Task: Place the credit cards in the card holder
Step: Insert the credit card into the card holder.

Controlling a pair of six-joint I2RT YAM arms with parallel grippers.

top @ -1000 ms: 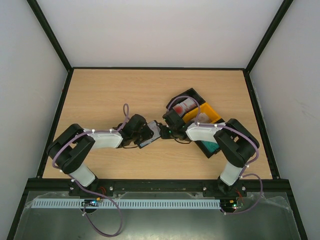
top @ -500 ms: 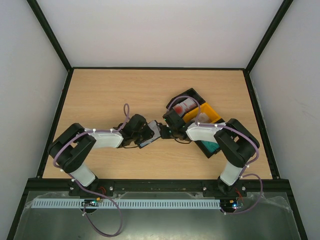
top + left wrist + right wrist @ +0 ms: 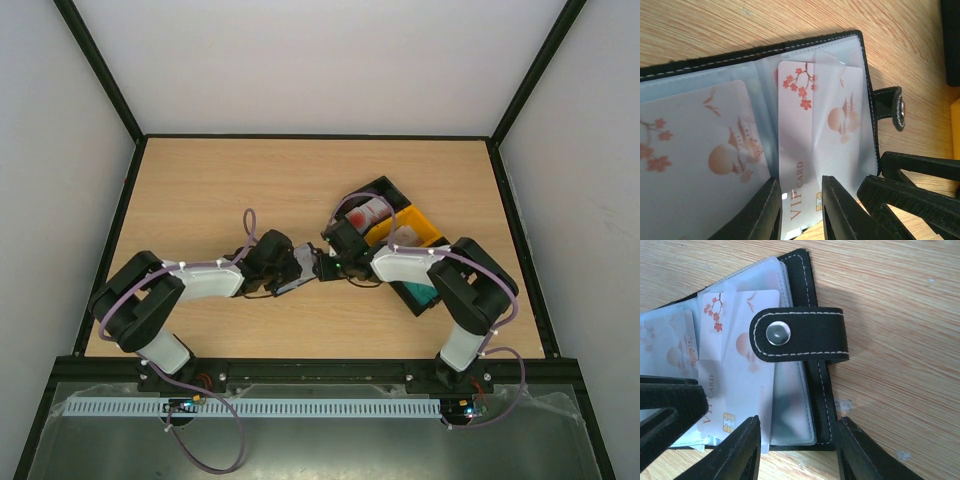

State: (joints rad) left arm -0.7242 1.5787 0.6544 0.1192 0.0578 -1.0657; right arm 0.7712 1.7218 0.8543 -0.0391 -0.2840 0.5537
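One light wooden tabletop [image 3: 200, 190] carries everything, with the joined black and yellow open plastic bins [image 3: 424, 229] at the upper right of the overhead view. Both arms meet at the centre of that view over the small black folding card holder with pale blue, clear-sleeved lining [image 3: 740, 54], which lies open on the wood.

By my reading the task is partway done. One pale pinkish card printed with a pagoda and sun [image 3: 695, 145] sits fully inside a sleeve at the left of the left wrist view. A second white card with red blossoms and the word VIP [image 3: 800, 150] is only partly into a sleeve to its right, and its lower end sticks out.

The left hand [image 3: 800, 181] has its fingers a little apart over that lower end; I cannot tell whether it grips the card. The right hand [image 3: 799, 421] stands spread and unclamped, straddling the holder's lower right edge.

What is left, as I judge it, is to seat this card and then fetch the red-and-white cards [image 3: 371, 211] lying in the black bin. The short black clasp tab with a metal snap [image 3: 800, 335] sits unfastened at the holder's right edge.
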